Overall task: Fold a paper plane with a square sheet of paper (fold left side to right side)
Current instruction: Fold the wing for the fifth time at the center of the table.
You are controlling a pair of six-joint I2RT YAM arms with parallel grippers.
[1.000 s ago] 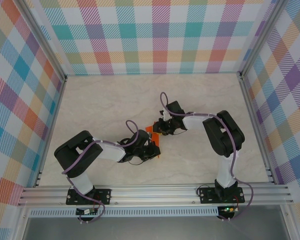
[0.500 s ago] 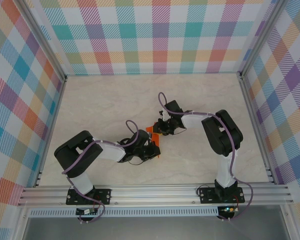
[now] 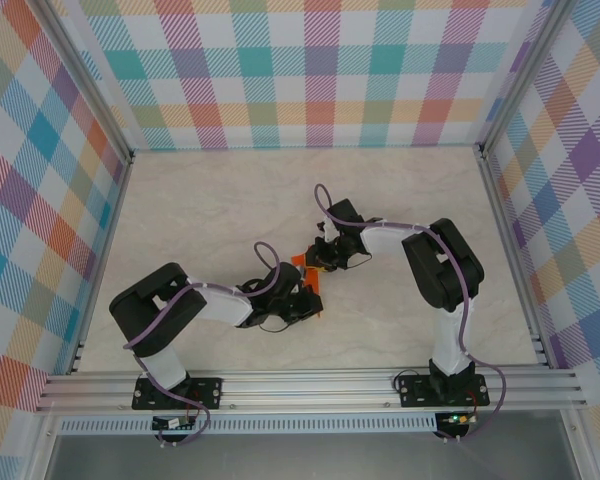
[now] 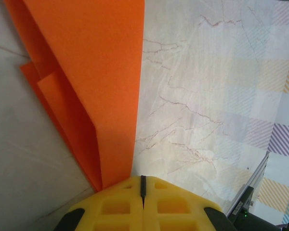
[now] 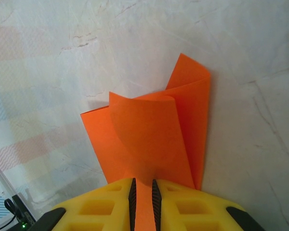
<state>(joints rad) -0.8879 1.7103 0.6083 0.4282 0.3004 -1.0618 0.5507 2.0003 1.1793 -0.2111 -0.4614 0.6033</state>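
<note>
The square sheet of paper point(image 5: 154, 139), matte orange, curls in folded layers

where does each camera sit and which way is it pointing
top external: above and behind, looking down on the table; left arm and right arm show, meeting at the paper.
left wrist: on the left arm, looking low across table and paper; shut left jaws at the bottom.
right wrist: on the right arm, looking down at the curled paper; right jaws pinch it.
shared: both wrist views catch the same paper.
</note>
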